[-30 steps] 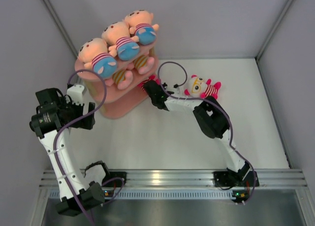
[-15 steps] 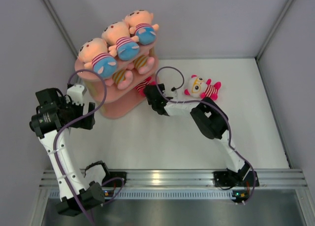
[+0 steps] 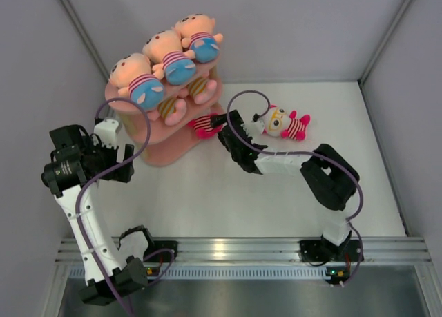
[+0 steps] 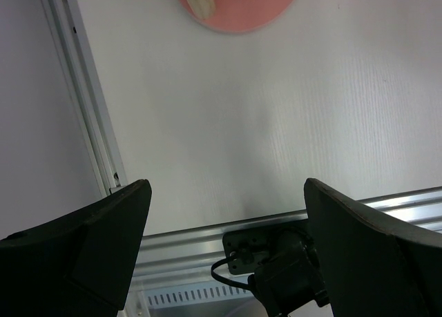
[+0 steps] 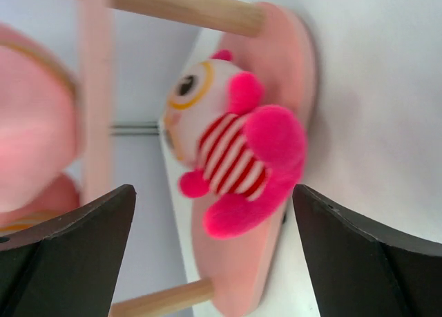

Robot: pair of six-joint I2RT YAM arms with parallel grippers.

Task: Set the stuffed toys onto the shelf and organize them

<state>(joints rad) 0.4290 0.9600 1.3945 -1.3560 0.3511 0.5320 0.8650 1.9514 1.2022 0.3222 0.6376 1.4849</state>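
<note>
Right hand (image 5: 214, 262): fingers spread wide, nothing between them, one on either side of the white-faced plush doll with pink limbs and red-striped top (image 5: 228, 151). We see it lying on its side at the rim of the lowest board of the pink three-tier shelf with pale wooden posts (image 5: 290, 68).

Risk: on withdrawal a finger could snag a limb and drag the doll off onto the white surface (image 3: 228, 199).

A second white-faced doll (image 3: 283, 123) lies on that surface beside the arm; a careless swing could knock it.

Left hand (image 4: 228, 248): fingers apart, empty, well clear.
</note>
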